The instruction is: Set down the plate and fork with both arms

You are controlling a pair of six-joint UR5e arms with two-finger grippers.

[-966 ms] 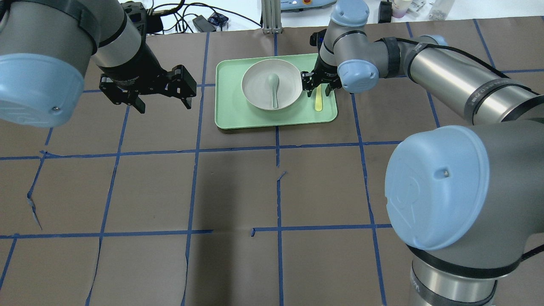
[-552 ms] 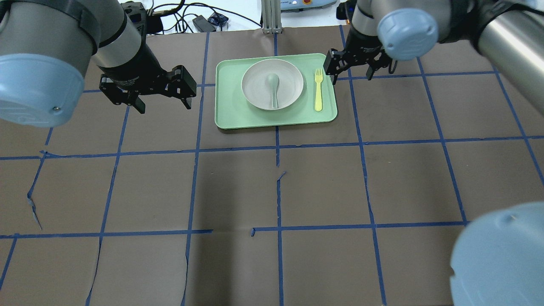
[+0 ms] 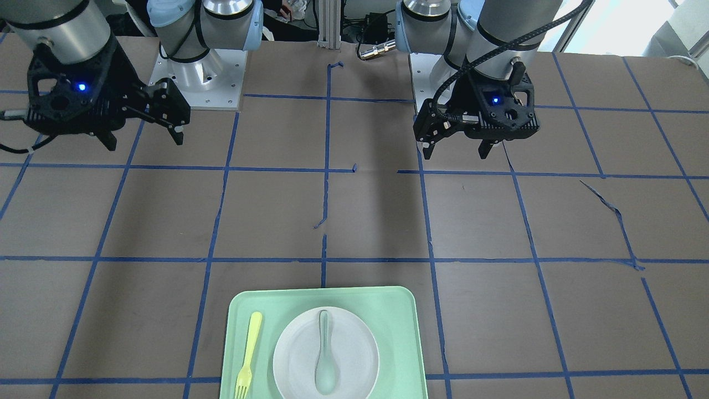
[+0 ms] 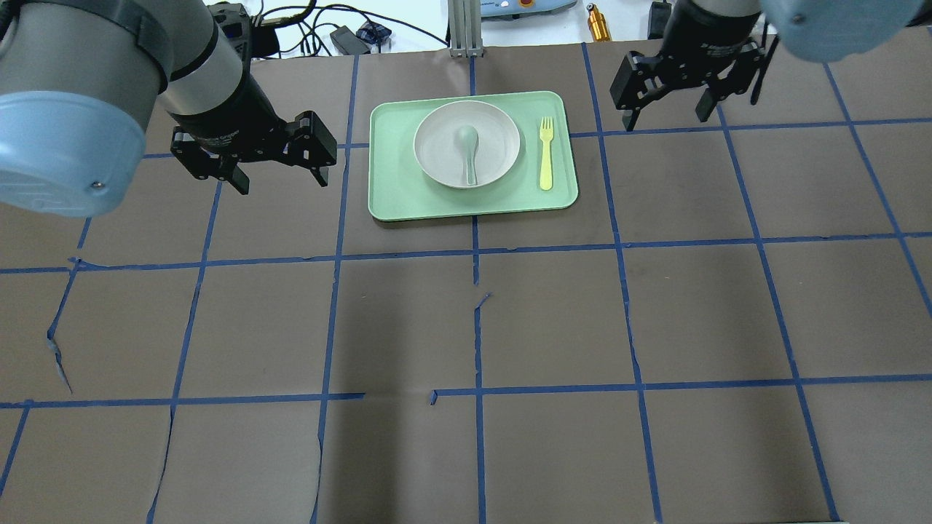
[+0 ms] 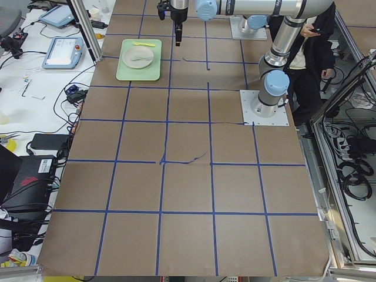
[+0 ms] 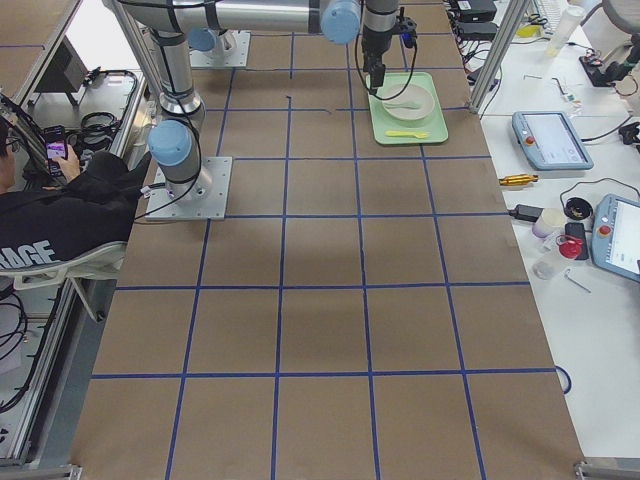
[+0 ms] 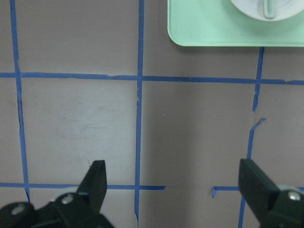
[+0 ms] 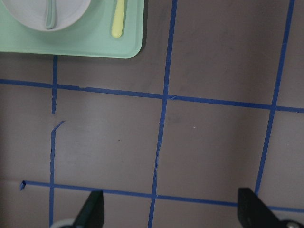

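The pale plate [image 4: 437,145] lies on the mint-green tray [image 4: 386,204] with a grey-green spoon [image 4: 470,156] on it. The yellow fork [image 4: 545,153] lies on the tray right of the plate, tines pointing away from me. My left gripper [image 4: 280,178] hovers open and empty left of the tray. My right gripper [image 4: 666,116] hovers open and empty right of the tray, high over the table. The front view shows the plate [image 3: 354,338], the fork [image 3: 248,354], the left gripper [image 3: 455,152] and the right gripper [image 3: 145,138]. Both wrist views show wide open jaws over bare table.
The table is brown paper with blue tape grid lines. Cables, a metal post [image 4: 464,29] and a small brass cylinder [image 4: 597,23] lie beyond the far edge. The tray corner shows in the left wrist view [image 7: 209,28] and the right wrist view [image 8: 95,45].
My right gripper has moved away from the fork, to the right, up and back toward me. The fork stays on the tray. The left arm has not moved.
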